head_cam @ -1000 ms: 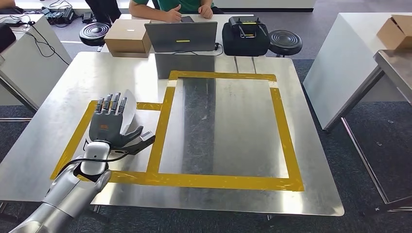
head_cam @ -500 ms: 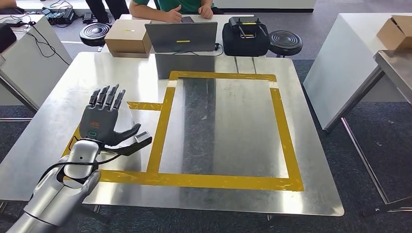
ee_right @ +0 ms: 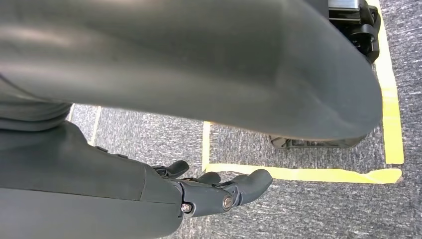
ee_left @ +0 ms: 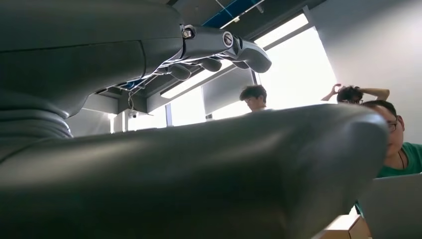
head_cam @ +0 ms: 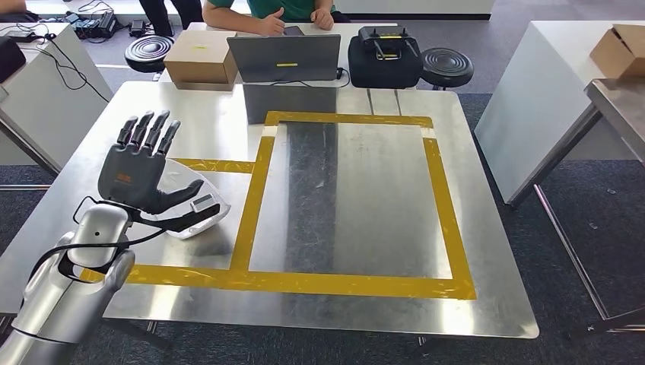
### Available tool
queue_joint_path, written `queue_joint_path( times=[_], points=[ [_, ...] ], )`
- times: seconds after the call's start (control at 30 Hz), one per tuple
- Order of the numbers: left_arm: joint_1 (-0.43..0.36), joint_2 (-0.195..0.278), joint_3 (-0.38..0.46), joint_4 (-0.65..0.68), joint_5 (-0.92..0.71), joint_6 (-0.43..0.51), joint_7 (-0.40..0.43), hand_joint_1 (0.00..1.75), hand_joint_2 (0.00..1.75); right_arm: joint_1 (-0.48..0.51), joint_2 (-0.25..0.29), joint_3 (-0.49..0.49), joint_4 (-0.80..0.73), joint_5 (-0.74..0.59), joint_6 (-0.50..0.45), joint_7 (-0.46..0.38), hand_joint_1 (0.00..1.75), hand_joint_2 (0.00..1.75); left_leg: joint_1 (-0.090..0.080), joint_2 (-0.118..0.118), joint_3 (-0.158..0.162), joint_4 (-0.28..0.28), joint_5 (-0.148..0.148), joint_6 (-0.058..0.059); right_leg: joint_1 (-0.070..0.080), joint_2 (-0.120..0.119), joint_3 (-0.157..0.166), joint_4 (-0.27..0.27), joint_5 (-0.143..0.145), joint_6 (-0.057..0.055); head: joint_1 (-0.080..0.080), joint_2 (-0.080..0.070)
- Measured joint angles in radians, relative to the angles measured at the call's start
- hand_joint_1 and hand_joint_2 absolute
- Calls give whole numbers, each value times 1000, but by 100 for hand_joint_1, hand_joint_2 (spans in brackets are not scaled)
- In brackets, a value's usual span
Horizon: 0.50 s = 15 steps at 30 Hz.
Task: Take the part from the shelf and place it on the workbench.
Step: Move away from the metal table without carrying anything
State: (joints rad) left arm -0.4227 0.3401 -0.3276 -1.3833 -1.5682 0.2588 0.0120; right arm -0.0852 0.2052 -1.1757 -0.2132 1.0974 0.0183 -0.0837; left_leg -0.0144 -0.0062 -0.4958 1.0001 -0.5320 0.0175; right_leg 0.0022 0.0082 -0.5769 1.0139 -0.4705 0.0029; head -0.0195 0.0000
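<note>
The robot's left hand (head_cam: 141,171) hangs above the left side of the steel workbench (head_cam: 342,198), palm turned down, its dark fingers (head_cam: 144,131) straight and fanned apart with the thumb stuck out toward the middle of the table, holding nothing. The white part (head_cam: 199,204) lies flat on the metal just beneath and beside that thumb, inside the smaller yellow-taped box (head_cam: 217,165) at the left, and I can't make out any finger touching it. The larger yellow tape rectangle (head_cam: 445,205) sits to its right. In the right wrist view the right hand (ee_right: 219,191) hangs over grey carpet marked with yellow floor tape (ee_right: 303,173), its fingers loosely curled with nothing in them. Across the bench a person in a green shirt (head_cam: 270,9) sits behind a grey laptop (head_cam: 283,58), with a cardboard box (head_cam: 199,58) to one side of it and a black case (head_cam: 384,57) to the other.
</note>
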Motion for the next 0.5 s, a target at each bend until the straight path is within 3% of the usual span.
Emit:
queue_joint_path(
  times=[0.23, 0.43, 0.5],
  points=[
    [3, -5, 32, -10, 0, -4, -20, 0, 0, -1, 0, 0, 0, 11, 0, -3, 0, 0, 0, 0, 0, 1, 0, 0, 0, 0, 0, -1, 0, 0, 0, 0],
    [35, -5, 66, -37, 0, -5, -34, 0, 0, -1, 0, 0, 0, 11, 0, -6, 0, 0, -2, 1, -1, 0, 7, 9, -3, 0, 0, -3, 6, 11, 0, 0],
    [39, -5, 71, -44, 0, -5, -33, 0, 0, -1, 0, 0, 0, 10, 0, -6, 0, 0, 6, 4, 0, -8, 17, 17, -2, -1, -16, 34, -23, 18, 2, 0]
  ],
)
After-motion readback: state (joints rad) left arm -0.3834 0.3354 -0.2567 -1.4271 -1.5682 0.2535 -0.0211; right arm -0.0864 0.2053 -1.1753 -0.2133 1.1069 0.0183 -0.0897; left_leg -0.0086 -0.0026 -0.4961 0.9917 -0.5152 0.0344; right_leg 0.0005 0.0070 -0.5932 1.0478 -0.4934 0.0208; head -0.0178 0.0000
